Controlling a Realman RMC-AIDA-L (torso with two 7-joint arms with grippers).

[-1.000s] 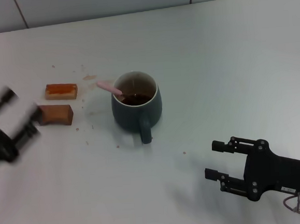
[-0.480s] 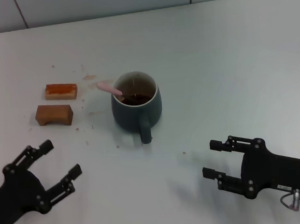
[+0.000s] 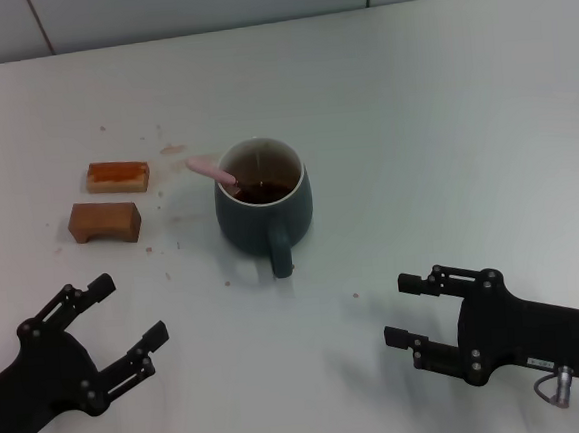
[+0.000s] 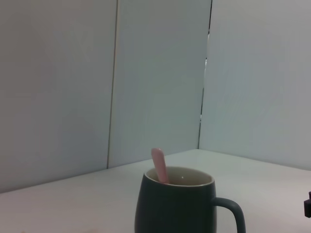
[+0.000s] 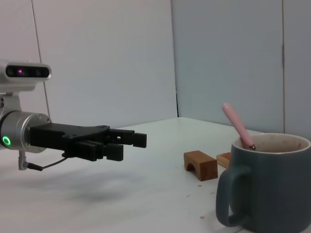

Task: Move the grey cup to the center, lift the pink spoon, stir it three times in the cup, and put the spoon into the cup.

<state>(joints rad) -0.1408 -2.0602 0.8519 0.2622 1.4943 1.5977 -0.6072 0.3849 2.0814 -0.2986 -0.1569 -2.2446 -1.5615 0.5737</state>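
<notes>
Grey cup (image 3: 263,205): stood mid-table, handle toward the near edge.
Pink spoon (image 3: 210,170): leaned inside the cup, handle out over its rim.
Left hand (image 3: 110,323): spread, empty, near the front-left corner.
Right hand (image 3: 405,310): spread, empty, near the front edge.

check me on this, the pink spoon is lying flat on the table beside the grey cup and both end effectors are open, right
Not quite. The head view shows the pink spoon standing in the grey cup, leaning on its rim. The left end effector and right end effector are indeed open.
</notes>
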